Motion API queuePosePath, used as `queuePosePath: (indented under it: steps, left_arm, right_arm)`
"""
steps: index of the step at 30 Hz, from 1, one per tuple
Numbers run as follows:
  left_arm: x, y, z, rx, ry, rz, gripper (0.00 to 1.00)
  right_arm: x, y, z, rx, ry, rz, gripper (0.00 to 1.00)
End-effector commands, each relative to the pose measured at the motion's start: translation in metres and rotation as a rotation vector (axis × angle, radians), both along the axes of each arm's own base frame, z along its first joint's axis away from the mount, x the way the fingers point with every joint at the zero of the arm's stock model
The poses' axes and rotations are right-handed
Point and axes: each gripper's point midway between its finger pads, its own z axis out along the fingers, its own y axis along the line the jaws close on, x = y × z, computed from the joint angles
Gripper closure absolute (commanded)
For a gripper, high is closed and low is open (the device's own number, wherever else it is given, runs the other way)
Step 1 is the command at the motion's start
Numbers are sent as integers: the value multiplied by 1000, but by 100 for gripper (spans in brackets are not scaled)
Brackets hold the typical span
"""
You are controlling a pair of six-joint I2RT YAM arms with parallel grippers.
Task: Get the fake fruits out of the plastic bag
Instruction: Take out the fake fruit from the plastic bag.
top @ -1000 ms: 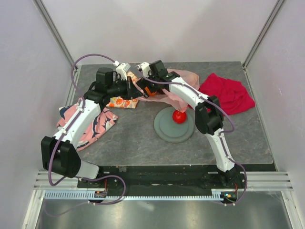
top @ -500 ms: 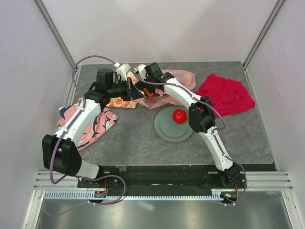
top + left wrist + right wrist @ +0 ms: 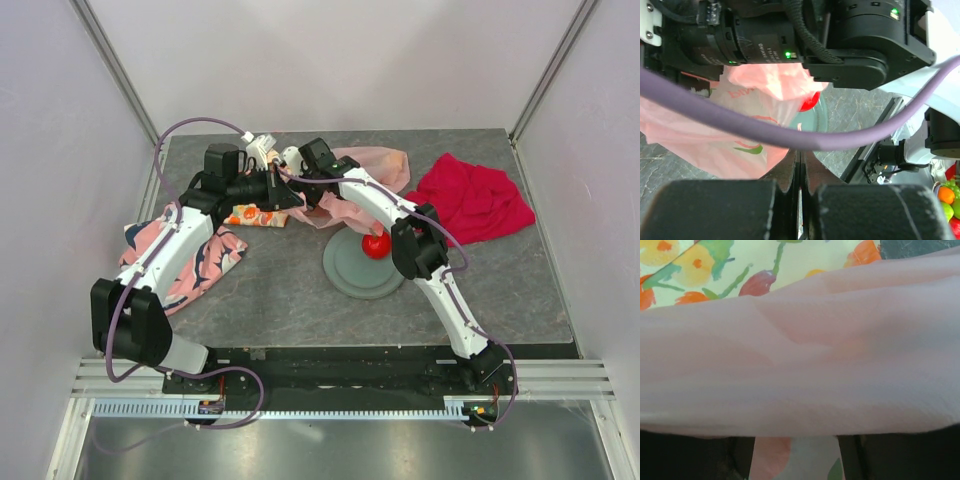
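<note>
The pale-pink plastic bag [image 3: 362,172] lies crumpled at the back middle of the table. In the left wrist view it hangs as a film [image 3: 747,132] from my fingertips. My left gripper [image 3: 292,197] [image 3: 801,162] is shut on its edge. My right gripper [image 3: 303,172] [image 3: 797,460] is pressed right up against the bag beside the left one. Its fingers [image 3: 737,460] stand apart and the film [image 3: 805,365] fills its view, so any fruits inside are hidden. One fake fruit, a red apple [image 3: 377,244] [image 3: 810,103], sits on the grey plate [image 3: 350,272].
A fruit-printed cloth [image 3: 252,215] [image 3: 700,265] lies under the grippers. At the left edge is a pink-and-navy cloth [image 3: 190,262]. A red cloth [image 3: 476,197] lies at the back right. The right arm's forearm [image 3: 385,205] spans over the bag toward the plate.
My right gripper has moved down onto the bag, still close beside the left gripper. The left arm and the apple have stayed put.
</note>
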Motion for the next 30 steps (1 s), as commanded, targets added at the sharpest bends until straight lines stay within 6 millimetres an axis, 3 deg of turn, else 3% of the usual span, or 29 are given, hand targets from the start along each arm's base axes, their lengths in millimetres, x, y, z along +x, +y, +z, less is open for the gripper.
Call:
queuePosePath:
  steps: [1,5,8,9,10,11,12,17,24,26,30]
  left_arm:
    - [-2,-9,15,-53,-15,-38,98]
    - [1,-9,16,-51,-17,-34,98]
    - [5,-9,18,-46,-39,-33,98]
    - [7,-9,18,-39,-47,-29,98]
    - [12,-7,22,-29,-71,-19,98]
    - [15,-6,22,-21,-80,-13,98]
    - [19,-4,23,-16,-90,-7,98]
    - [35,1,28,8,-142,5,98]
    - [41,4,31,33,-185,11,98]
    - [43,5,33,41,-200,21,98]
    - [48,9,39,61,-239,26,98]
  right_arm:
    - [-1,5,-2,-10,1,22,50]
    - [-2,3,14,-4,-16,19,66]
    - [-11,2,46,36,-30,40,70]
    - [-14,1,77,62,-66,51,71]
    - [-19,-1,89,74,-74,62,71]
    - [-28,-8,88,63,-47,73,71]
    - [-40,-9,116,104,-59,103,71]
    - [-78,-46,165,169,-30,113,72]
    - [-132,-68,203,330,80,200,71]
    - [-158,-72,217,410,115,282,71]
    - [-208,-76,219,436,210,457,66]
